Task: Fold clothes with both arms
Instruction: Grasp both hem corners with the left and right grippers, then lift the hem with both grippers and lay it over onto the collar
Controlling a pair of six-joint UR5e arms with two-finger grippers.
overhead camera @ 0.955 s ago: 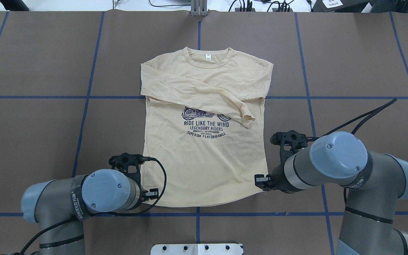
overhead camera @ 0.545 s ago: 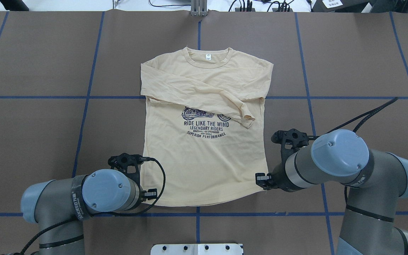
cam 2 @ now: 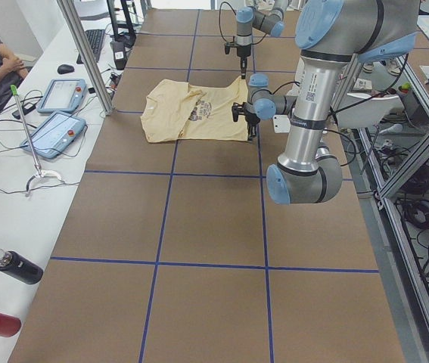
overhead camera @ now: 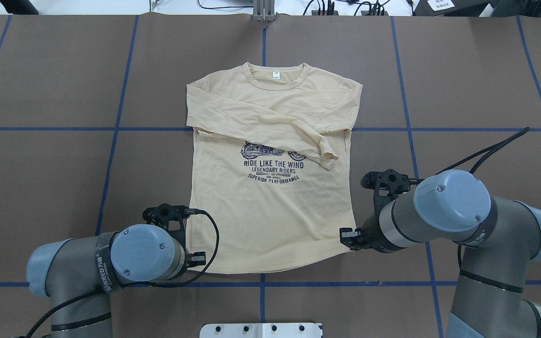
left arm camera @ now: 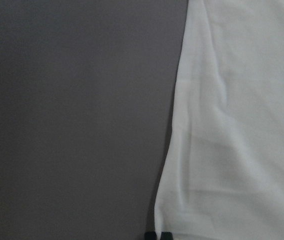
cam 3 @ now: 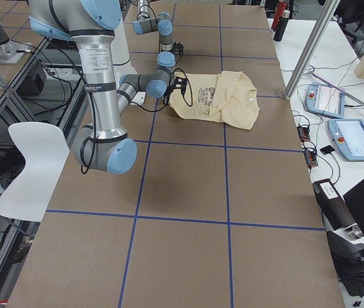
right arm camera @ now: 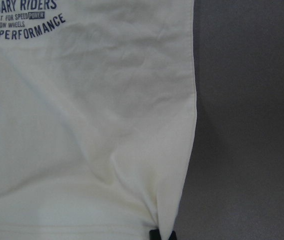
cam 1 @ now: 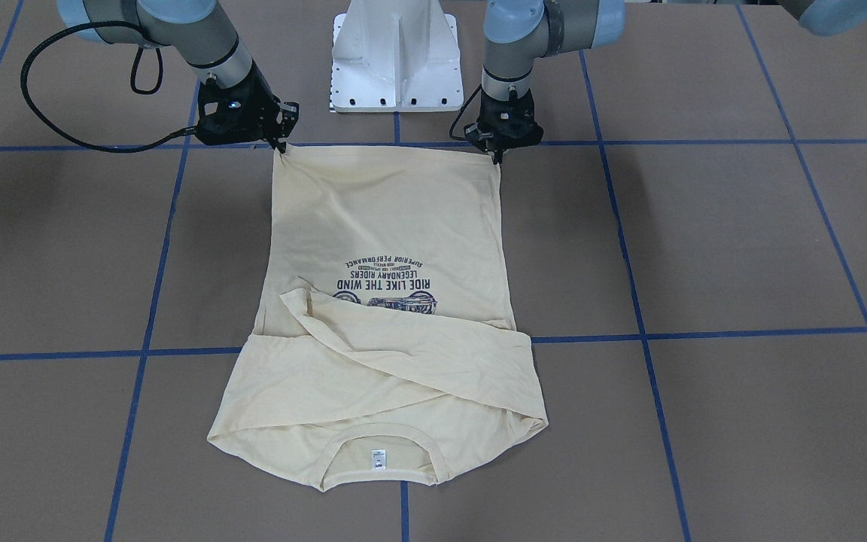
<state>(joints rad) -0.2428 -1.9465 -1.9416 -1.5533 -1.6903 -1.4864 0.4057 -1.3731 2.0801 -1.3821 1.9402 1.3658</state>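
T-shirt [cam 1: 388,218] flat on table [cam 1: 704,248] | left fingers [cam 1: 495,154] — pinching hem corner | right fingers [cam 1: 279,144] — pinching other corner

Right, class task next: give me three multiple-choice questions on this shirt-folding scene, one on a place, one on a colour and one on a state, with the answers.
1. Where on the T-shirt are the left tool and the right tool?
A) at the collar
B) at the two hem corners
C) on the print

2. What colour are the tape lines on the table?
A) red
B) white
C) blue

3. How do the sleeves lie?
A) folded across the chest
B) spread out sideways
C) hanging off the table

Answers:
1 B: the front-facing view shows each tool's tip at a hem corner, on the robot's side.
2 C: blue lines form a grid on the brown surface.
3 A: both lie over the chest, partly covering the print.
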